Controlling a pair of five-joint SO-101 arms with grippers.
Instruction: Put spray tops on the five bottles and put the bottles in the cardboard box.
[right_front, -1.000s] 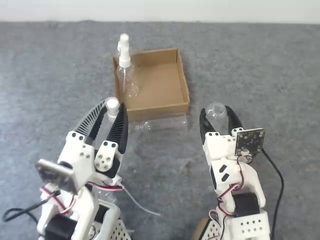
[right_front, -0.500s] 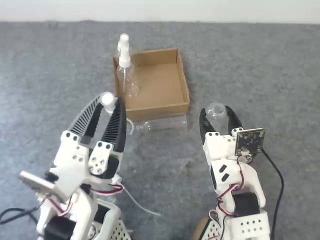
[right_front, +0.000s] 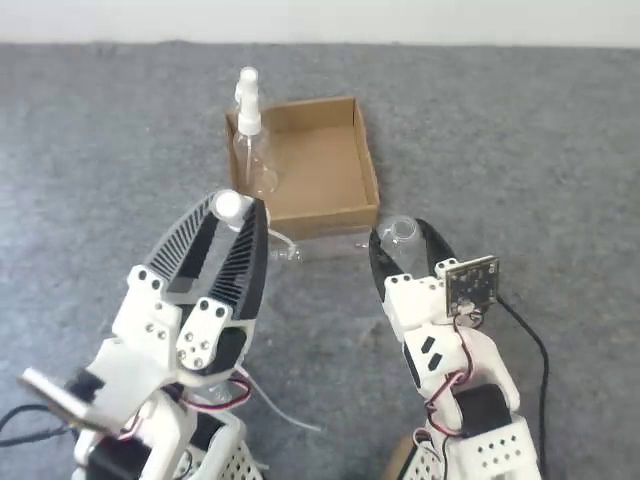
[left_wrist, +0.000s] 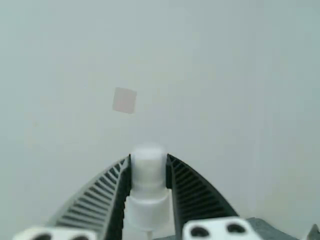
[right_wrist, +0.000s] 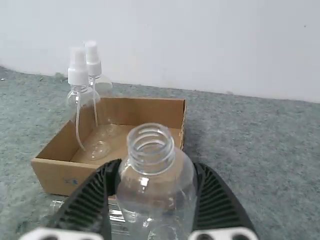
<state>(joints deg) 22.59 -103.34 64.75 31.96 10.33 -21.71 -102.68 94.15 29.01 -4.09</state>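
fingers (right_front: 188, 242) on the left gripper (right_front: 232, 212) were pinched snug around a white plastic spray top (left_wrist: 148, 182), held up high and nozzle end out. the right gripper (right_front: 401, 240) was clamped on a clear plastic bottle (right_wrist: 151, 175), upright, threaded neck open, just in front of the shallow brown cardboard box (right_front: 322, 213).

two clear bottles with white tops fitted (right_front: 249, 140) stood at the box's far corner, and one more clear bottle (right_front: 322, 247) lay on its side on the grey carpet (right_front: 500, 130), right against the box front.

what i'd worry about: top and open neck were well apart and not lined up. what looked like the dip tube has to find that narrow mouth first, so if the left arm comes in tilted, the tube could catch the rim or the top could seat crooked. the bottle's slick too, and a push down could slip it in the grip.

view stuff: the right wrist view showed the threads and the empty neck clearly, which the high view barely did. the left wrist view gave a clean look at the grip on the top against a plain wall, but no bottle. the high view gave the gap between the two grippers.
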